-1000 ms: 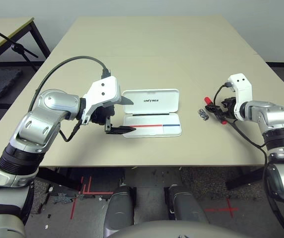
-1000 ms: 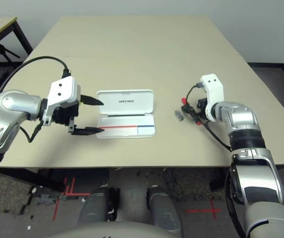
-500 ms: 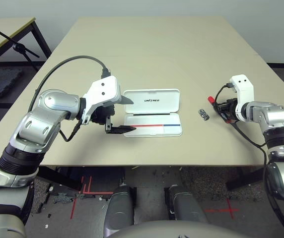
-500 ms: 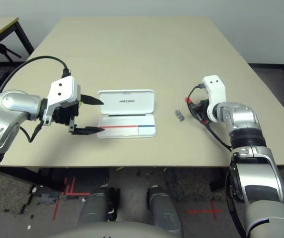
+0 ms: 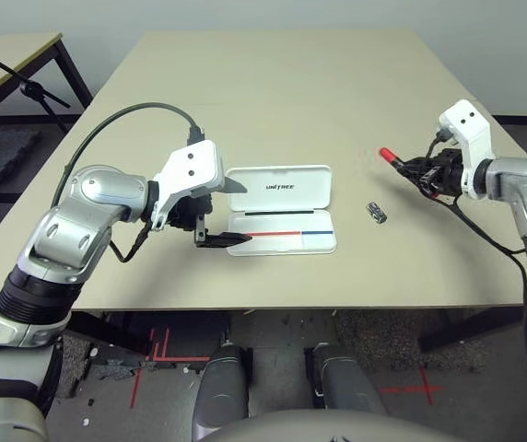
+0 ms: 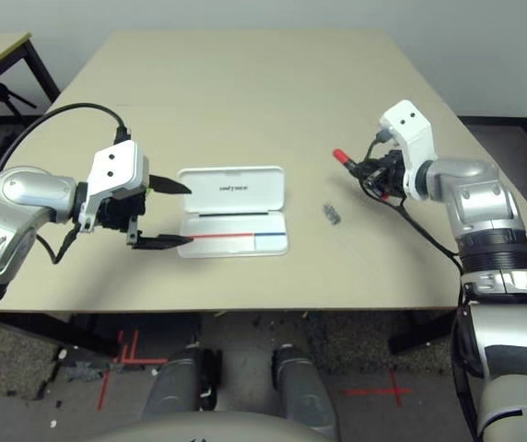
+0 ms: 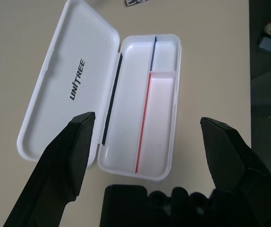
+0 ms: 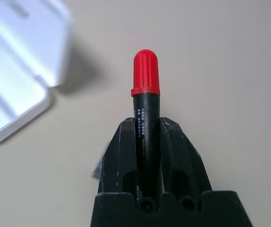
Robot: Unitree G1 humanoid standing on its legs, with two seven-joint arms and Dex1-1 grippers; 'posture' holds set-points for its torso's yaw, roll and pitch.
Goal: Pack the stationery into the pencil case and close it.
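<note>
Right wrist view: we clamp the marker (image 8: 145, 123) in the right end effector (image 5: 422, 172), red cap leading, probably lifted off the desk (image 5: 291, 92); the open pencil case (image 5: 282, 210) lies leftward (left end effector (image 5: 231, 214) wide beside it).

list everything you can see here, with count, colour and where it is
pencil case: one, white, open flat at the table's middle, "UNITREE" on its lid, tray empty
marker: one, black with red cap, held above the table on the right
metal clip: one, black and silver, on the table right of the case
table: one, beige, under it all
second table: one, beige top, far left
left claw: one, black, open, at the case's left end
right claw: one, black, shut on the marker
</note>
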